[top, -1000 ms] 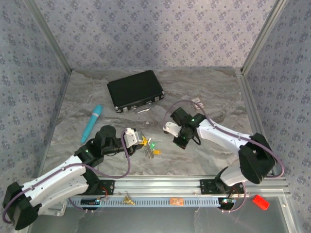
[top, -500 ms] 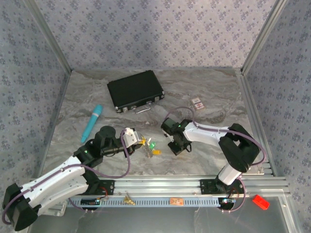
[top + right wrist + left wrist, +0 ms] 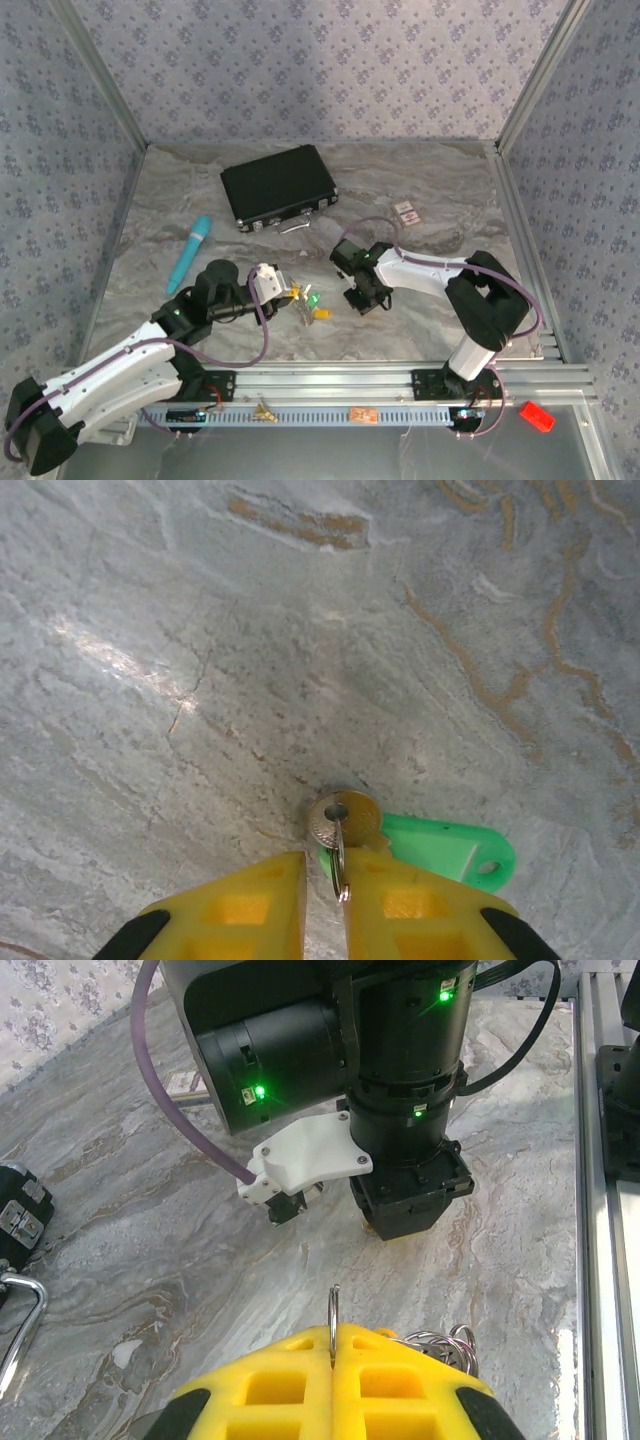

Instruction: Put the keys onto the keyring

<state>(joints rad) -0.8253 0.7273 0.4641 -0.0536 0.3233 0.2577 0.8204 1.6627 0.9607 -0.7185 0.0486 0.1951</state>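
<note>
**A:** So, which step are we on?

**B:** Fetching another key, I'd judge. The left end effector (image 3: 333, 1332) is clenched on the keyring (image 3: 333, 1307), pinching its thin wire edge-on. Several keys (image 3: 312, 303) with green and yellow heads are bunched just beside its tips, low over the bench (image 3: 440, 190).

**A:** And the other arm?

**B:** The right end effector (image 3: 325, 870) points straight down at the bench with its fingers parted a crack. A loose key (image 3: 343, 818), silver with a green tag (image 3: 450, 848), lies flat right at the tips. The key's little ring (image 3: 341, 875) stands in the gap, not squeezed as far as I can see.

**A:** So it's released, not grasping?

**B:** It looks that way.

**A:** What does the next move call for?

**B:** A firm close on that key or its tag, then a lift and a short carry to the held keyring nearby. Lining the small hole up with the wire will need care.
</note>
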